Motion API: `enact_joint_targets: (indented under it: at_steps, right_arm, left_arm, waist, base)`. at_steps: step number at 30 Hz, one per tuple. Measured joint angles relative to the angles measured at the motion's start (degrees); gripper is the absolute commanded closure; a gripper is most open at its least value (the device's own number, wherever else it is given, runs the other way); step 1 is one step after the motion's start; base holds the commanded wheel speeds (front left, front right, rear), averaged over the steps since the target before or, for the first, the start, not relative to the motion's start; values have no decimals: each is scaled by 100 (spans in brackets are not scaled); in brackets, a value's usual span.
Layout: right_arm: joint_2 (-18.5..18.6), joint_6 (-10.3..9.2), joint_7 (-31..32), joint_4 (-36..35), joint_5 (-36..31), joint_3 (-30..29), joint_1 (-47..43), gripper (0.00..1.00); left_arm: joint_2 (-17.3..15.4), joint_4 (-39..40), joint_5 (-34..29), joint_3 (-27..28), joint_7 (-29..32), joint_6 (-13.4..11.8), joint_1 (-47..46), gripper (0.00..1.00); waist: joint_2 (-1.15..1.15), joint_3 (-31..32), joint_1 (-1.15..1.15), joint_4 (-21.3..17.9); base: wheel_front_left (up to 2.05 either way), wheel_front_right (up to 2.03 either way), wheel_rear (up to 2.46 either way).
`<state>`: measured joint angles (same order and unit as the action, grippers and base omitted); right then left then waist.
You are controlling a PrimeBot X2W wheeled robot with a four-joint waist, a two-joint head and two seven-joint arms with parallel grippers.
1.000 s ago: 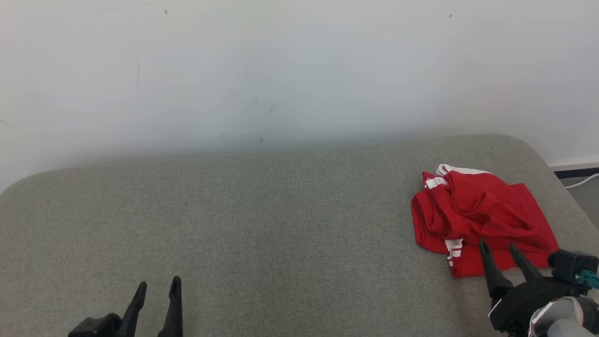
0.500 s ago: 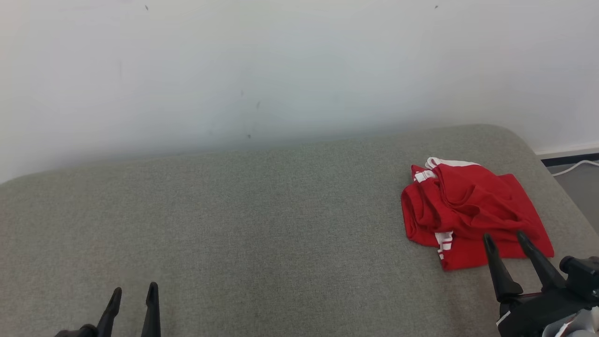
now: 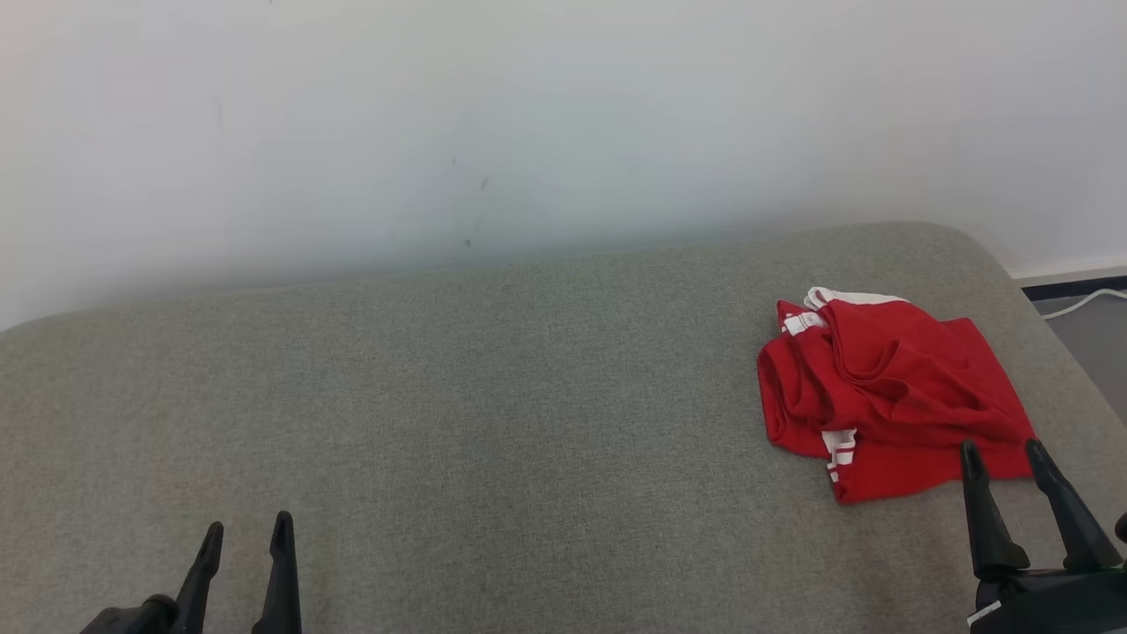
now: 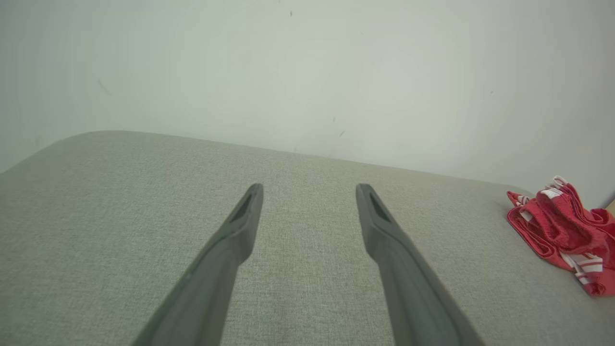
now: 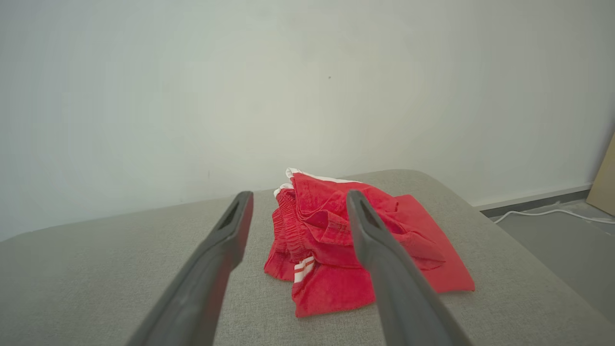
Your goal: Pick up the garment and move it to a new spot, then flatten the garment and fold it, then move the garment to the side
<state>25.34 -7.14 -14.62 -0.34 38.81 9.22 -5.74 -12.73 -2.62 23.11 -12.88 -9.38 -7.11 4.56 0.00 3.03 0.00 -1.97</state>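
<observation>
**Garment [image 3: 885, 396], red with white stripes: lying crumpled at the right end of the grey cushion**

Item 1. Garment: I am seeing it lying in a loose, rumpled heap on the grey cushion [image 3: 493, 414], near the rounded right end and closer to the far edge. White striped trim is showing at its far side and its near left edge.

Item 2. Right gripper [image 3: 1000, 445]: its fingers are standing spread and are holding nothing. They are pointing at the near right corner of the heap. The tips are above the cloth, not touching it.

Item 3. Left gripper [image 3: 248, 521]: its fingers are likewise standing apart and empty, over bare cushion at the near left, well apart from the garment.

Item 4. Surroundings: a pale wall [image 3: 528, 114] is rising behind the cushion, and a white cable [image 3: 1079, 302] is lying on the floor past the right end.
</observation>
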Motion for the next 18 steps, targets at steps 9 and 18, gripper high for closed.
enact_joint_targets:
  at_steps: [9,18]
  right_arm:
    - [-277,0,-1,-212,-363,-397,-121,0]
    - [-446,0,-1,-343,-542,-582,-232,0]
  left_arm:
    - [-19,162,-80,-44,232,0,12,0]
    - [8,275,-92,-7,349,0,64,0]
  waist:
    - [0,-10,0,37]
    - [0,-3,0,43]
  base:
    - [0,0,0]
    - [0,0,0]
